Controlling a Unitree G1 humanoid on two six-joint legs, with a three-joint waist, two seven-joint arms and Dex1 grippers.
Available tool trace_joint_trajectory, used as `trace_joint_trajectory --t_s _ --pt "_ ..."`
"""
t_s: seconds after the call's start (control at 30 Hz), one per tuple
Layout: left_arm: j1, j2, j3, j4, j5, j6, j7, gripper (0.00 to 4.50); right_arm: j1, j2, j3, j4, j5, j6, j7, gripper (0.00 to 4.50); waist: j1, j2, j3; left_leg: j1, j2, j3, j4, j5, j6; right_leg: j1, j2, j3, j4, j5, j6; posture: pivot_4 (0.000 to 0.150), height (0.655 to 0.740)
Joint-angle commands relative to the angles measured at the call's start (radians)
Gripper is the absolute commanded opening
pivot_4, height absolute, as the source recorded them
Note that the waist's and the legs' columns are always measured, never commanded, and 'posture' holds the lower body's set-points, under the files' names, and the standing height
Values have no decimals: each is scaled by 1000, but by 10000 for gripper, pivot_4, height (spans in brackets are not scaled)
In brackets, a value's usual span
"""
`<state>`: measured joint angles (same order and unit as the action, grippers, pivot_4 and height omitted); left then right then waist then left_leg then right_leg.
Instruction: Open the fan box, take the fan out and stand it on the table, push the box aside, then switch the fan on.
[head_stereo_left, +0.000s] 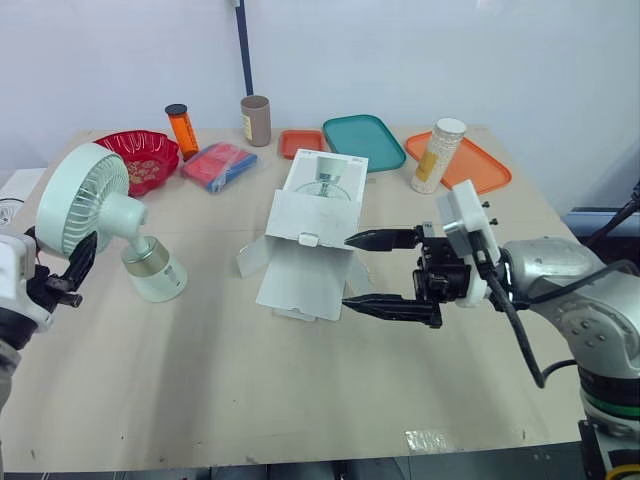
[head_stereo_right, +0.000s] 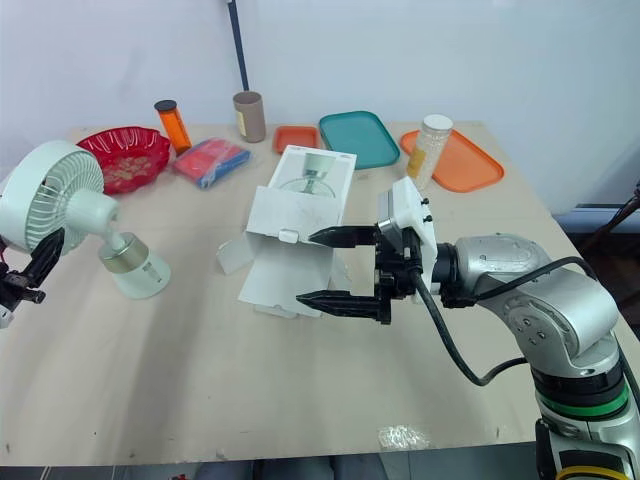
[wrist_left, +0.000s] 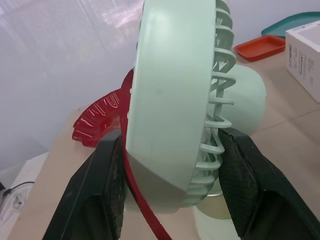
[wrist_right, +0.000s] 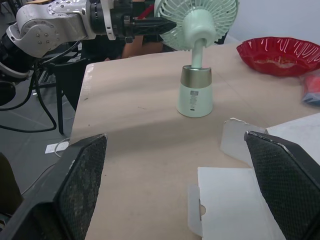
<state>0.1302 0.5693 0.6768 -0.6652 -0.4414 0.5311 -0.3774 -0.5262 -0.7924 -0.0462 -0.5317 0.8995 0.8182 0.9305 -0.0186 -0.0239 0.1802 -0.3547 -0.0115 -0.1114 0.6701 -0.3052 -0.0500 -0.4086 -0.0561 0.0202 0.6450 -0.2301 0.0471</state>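
**Status.** The pale green plastic desk fan is out of its package and stands on the left part of the light wooden table, its brass-banded cylindrical base on the surface. The left gripper is clamped across the rim of the fan head, one pad on each face. The white cardboard fan box lies open at the table centre, flaps spread. The right gripper is spread wide, its fingertips at the box's right edge, with nothing between them.

**Judged stage.** The fan is placed. Pushing the box aside and switching the fan on are not yet done.

**Hazards.**
- Tipping: the fan head sits off to one side of the base. A release with any sideways pull could rock or topple the fan.
- Dragging: moving the left arm before the pads part would slide the base.
- Flap collapse: pressure on a thin flap instead of the box body may fold the cardboard and leave the box in place.
- Collision: a push toward the robot's left drives the box into the fan. A push away drives it into the teal plastic tray.
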Motion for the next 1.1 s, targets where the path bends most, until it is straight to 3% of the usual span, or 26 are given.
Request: trace_joint_trajectory --t_s 0.03,0.57,1.1 --pt "-10 -16 -19 -20 -42 11 9 20891 -3 -13 -25 -42 17 -5 -4 45000 0 0 0 0 0 0 0 0 0 0 0 0 0 0 0 1500 7400" --pt "6 -102 -2 12 -198 99 121 20891 -5 -14 -17 -44 12 -5 -4 45000 2 8 -6 2 -1 -1 0 0 0 2 0 0 0 0 0 1500 7400" --pt "11 -140 -29 34 -245 98 205 20891 -18 14 -4 -48 6 -9 -36 45000 2 14 -10 2 -1 -1 0 0 0 3 0 0 0 0 1 1500 7400"
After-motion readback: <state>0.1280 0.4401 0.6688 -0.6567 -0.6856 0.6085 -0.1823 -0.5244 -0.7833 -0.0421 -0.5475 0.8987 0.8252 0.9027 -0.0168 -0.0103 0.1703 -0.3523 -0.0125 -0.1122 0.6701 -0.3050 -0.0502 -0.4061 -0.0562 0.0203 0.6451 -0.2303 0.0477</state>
